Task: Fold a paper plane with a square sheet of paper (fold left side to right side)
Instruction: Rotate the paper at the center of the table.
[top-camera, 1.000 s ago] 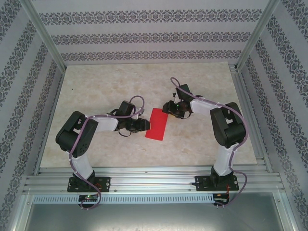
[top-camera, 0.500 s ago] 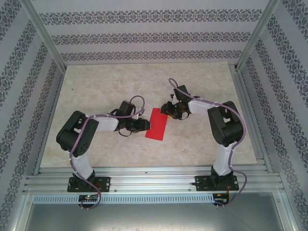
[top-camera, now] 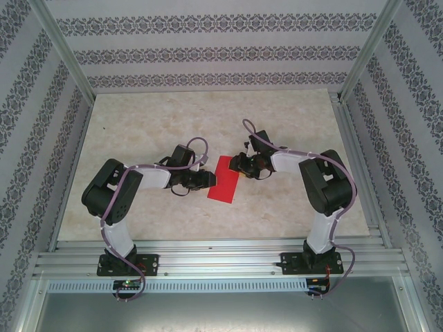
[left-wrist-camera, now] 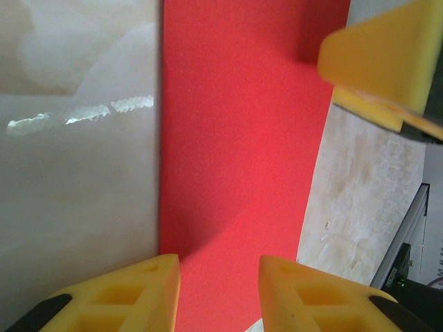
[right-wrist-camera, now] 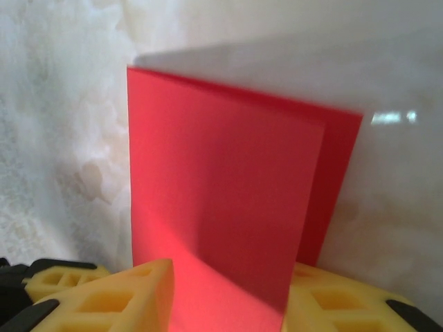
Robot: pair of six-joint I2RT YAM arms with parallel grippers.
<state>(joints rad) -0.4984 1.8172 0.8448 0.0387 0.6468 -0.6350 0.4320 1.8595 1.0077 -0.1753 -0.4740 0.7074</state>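
Looking from above, you have the table point(top-camera: 138, 124) with both arms bent inward to its middle, and the paper point(top-camera: 223, 181) lies flat there between them. It is a red sheet, already folded once into a narrow rectangle and not yet a dart. Its long axis runs from the near side to the far side, leaning a little to the right at the far end.

The left gripper point(top-camera: 207, 180) stands at the left long edge, about half way along. The right gripper point(top-camera: 237, 164) stands at the far right corner. Both are at the sheet itself, so neither arm is clearly the nearer one.

In the left wrist view the yellow fingers point(left-wrist-camera: 118, 297) stand a narrow gap apart, and the paper passes under this gap. In the right wrist view the jaws are also partly apart with the paper between them. Two layers show there, and the upper one stops a little short of the lower on one side.

I judge that nothing is clamped and one right finger is under the sheet's upper layer. The next crease should follow the long axis, so the left gripper, at the long edge, is better placed to lift that side over while the right one holds the corner down.
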